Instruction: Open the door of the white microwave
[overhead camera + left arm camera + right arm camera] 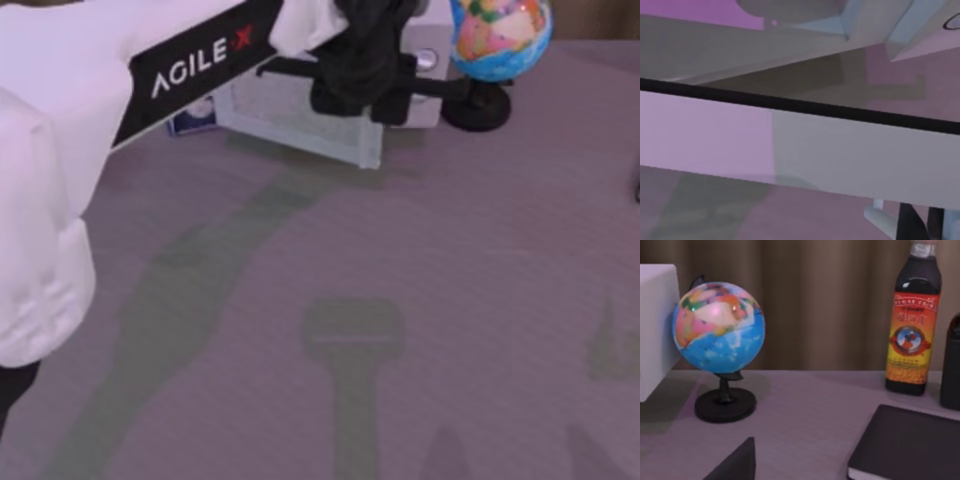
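Tool of the left arm (365,75) sits at the far edge of the table (400,300), in front of the white microwave (425,60), and from above it appears only as a dark mass pressed near the door (300,115); whether it is clenched or released, I cannot tell. One microwave is in view, at the top middle of the top view, and most of its body is hidden behind the arm. One round grey knob (428,60) shows on its right part. Its single door is swung outward: the pale panel with the mesh window stands at an angle, with its free end coming toward the near side of the table and its other end at the left. One globe (498,35) on a black stand is just to the right of the microwave. One small blue-and-white carton (192,118) shows at the left of the door, partly under the arm. Left arm reaches from the top view's left edge diagonally across to the microwave, its white link carrying a black band with letters. Left wrist view shows only close flat surfaces. Right wrist view shows the same globe beside a white wall of the microwave, one dark sauce bottle (912,320) with an orange label, one dark notebook (905,445) lying flat, and one dark object (951,362) at the edge. Right arm is parked outside the top view.
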Controlling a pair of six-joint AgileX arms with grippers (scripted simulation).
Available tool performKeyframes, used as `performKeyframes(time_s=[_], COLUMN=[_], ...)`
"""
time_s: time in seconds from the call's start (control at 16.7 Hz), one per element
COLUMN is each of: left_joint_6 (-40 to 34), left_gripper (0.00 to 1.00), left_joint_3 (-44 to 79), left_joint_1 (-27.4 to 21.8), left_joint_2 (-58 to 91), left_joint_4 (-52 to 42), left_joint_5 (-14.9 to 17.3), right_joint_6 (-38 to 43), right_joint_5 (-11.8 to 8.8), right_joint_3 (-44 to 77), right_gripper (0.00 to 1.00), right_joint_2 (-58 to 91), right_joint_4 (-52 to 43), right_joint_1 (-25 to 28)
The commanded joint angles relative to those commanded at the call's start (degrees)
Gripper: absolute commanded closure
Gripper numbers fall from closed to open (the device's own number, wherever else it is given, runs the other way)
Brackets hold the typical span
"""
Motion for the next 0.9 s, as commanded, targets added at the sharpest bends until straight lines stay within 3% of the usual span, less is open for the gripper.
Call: performKeyframes(time_s=[0.42,0.9], left_joint_6=[5.7,5.8], left_gripper=[1.0,1.0], left_joint_3=[-9.2,-9.3], left_joint_1=[1.2,1.3], left_joint_2=[-5.8,-5.8], left_joint_4=[4.6,4.6], left_joint_5=[2.7,2.8], right_joint_6=[0.0,0.0], right_joint_5=[0.0,0.0], right_joint_3=[0.0,0.0], right_gripper=[0.0,0.0], right_joint_2=[0.0,0.0], right_joint_4=[0.0,0.0], right_joint_1=[0.0,0.0])
